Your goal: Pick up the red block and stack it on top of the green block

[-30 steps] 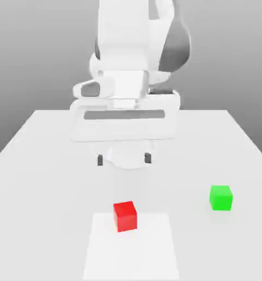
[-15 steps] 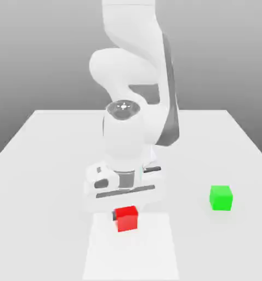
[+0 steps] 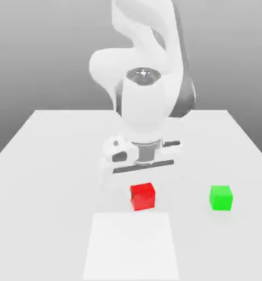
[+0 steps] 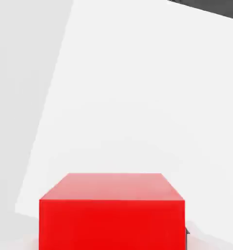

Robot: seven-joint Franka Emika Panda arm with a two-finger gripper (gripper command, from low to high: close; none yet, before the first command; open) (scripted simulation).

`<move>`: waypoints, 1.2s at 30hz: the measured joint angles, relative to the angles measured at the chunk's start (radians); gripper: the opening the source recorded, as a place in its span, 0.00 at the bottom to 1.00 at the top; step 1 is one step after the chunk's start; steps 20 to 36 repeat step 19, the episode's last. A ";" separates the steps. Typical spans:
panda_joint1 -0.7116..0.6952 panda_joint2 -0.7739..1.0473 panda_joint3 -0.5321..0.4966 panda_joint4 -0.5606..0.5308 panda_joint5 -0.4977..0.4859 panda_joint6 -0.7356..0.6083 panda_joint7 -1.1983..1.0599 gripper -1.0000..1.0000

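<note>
The red block hangs just under the white hand, and my gripper is shut on it. It is off the white square patch and appears raised above the table. In the hand view the red block sits close up between the fingers, and a dark fingertip shows at its side. The green block rests on the table towards the exterior view's right, about two and a half blocks' width away from the red one and at roughly the same height in the picture.
The white table stretches wide around both blocks. The arm's bulky white body rises behind the hand at the table's middle. In the hand view the pale square patch lies beyond the red block.
The gripper came down over the red block, shut on it and carried it up and towards the exterior view's right, off the square patch. The green block has stayed put.
</note>
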 joint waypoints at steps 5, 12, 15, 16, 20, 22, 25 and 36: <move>0.159 -0.043 0.168 0.019 0.071 -0.057 0.210 0.00; 0.243 0.041 0.312 0.037 0.038 0.008 0.431 0.00; 0.239 0.152 0.282 0.041 -0.096 0.108 0.527 0.00; 0.243 0.182 0.267 0.042 -0.139 0.134 0.558 1.00; 0.243 0.182 0.267 0.042 -0.139 0.134 0.558 1.00; 0.243 0.182 0.267 0.042 -0.139 0.134 0.558 1.00; 0.243 0.182 0.267 0.042 -0.139 0.134 0.558 1.00; 0.243 0.182 0.267 0.042 -0.139 0.134 0.558 1.00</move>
